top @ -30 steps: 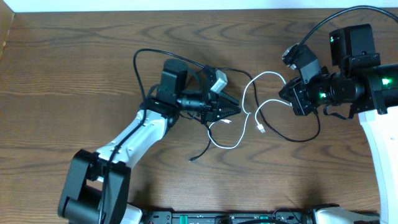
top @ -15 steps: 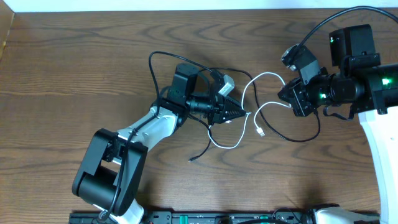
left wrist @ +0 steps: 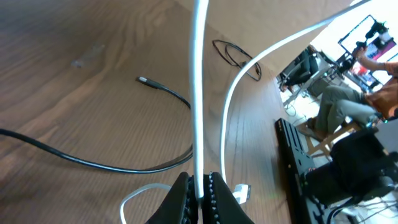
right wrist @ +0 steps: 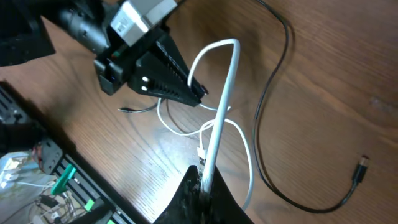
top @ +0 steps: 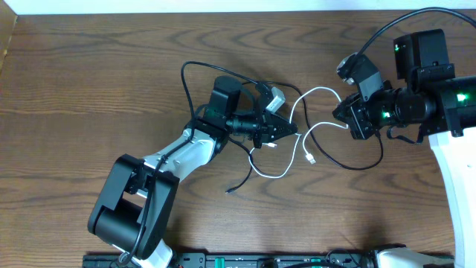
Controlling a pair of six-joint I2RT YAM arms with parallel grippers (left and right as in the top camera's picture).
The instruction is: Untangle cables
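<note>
At the middle of the wooden worktop we take the left hand as our landmark. Its two fingers are pressed together on the white cable. In the left wrist view the white cable rises straight out of the pinch.

From the left hand the white cable arcs up and across to the right hand, which sits well apart from the landmark at the far end of the arc. The right wrist view shows the right hand likewise clamped on the white cable. The strand leaves it, bends sharply and returns toward the left hand.

On the side of the left hand nearer the arm bases, the rest of the white cable lies slack in a loop on the worktop. Its white plug rests near the landmark, toward the right hand.

The black cable is gripped by neither hand — one stretch curves on the worktop beyond the white plug, and another trails from beneath the left hand to a small plug end. Where black and white cross under the left hand, we cannot tell which lies on top.
</note>
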